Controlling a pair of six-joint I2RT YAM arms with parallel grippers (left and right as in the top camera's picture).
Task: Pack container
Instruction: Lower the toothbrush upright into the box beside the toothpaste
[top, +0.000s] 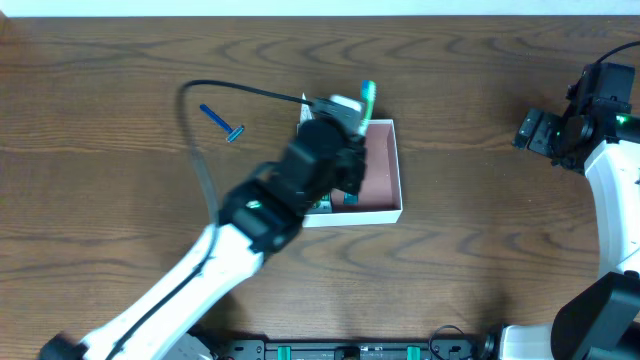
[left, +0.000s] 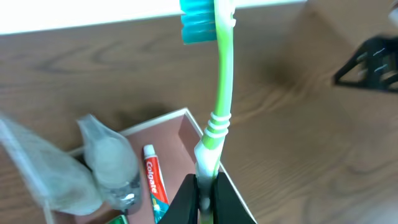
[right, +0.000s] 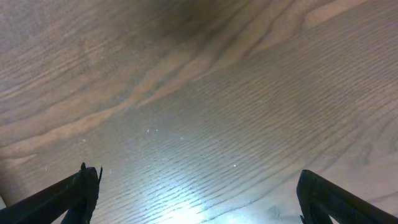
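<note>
The container (top: 384, 170), a shallow white-walled box with a pinkish-brown inside, sits mid-table; its rim also shows in the left wrist view (left: 177, 116). My left gripper (left: 204, 193) is shut on the handle of a green-and-white toothbrush (left: 222, 93) with teal bristles, held over the box's edge; the brush head shows in the overhead view (top: 367, 95). Inside the box lie a red-and-white toothpaste tube (left: 154, 182) and a clear plastic bottle (left: 109, 163). My right gripper (right: 196, 196) is open and empty over bare wood at the far right (top: 545, 132).
A blue razor (top: 222, 123) lies on the table left of the box. A black cable (top: 240, 90) arcs from the left arm above the box. A whitish squeeze tube (left: 37, 168) lies at the box's left side.
</note>
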